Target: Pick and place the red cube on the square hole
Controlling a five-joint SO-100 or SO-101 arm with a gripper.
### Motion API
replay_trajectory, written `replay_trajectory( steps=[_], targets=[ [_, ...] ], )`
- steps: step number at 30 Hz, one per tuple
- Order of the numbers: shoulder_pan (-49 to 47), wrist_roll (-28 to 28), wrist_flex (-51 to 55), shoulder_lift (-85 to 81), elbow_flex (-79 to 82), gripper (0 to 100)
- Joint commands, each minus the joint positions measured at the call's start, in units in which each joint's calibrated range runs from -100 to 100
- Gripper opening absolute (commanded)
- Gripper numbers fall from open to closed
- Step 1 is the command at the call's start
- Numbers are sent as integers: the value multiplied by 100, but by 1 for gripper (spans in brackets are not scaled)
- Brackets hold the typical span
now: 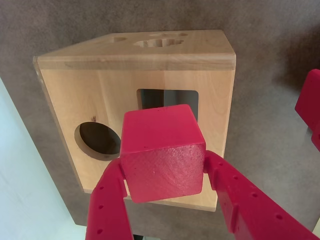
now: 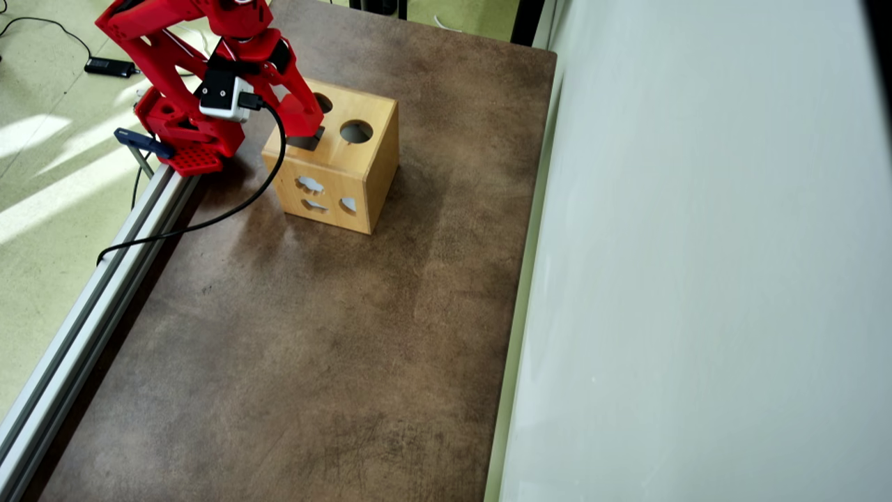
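red cube [image 1: 162,152] clamped in gripper [image 1: 162,175] | arm bent over square hole [image 1: 170,102]

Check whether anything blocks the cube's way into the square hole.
Nothing visible does. The tool holds the cube just in front of the square hole in the wrist view, and the part of the opening not hidden by the cube looks dark and clear. The round hole sits off to the left.

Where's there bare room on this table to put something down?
The brown tabletop in front of the wooden box is bare, from the metal rail to the white wall. It's crowded around the box, with the arm and black cable.
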Motion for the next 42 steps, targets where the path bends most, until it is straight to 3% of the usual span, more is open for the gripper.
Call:
replay_trajectory(
  steps=[1,15,42],
  targets=[
    [31,39,49,-131,-18,2],
    [425,39,49,-131,188,2],
    [298,29,1,-156,-152,2]
  ],
)
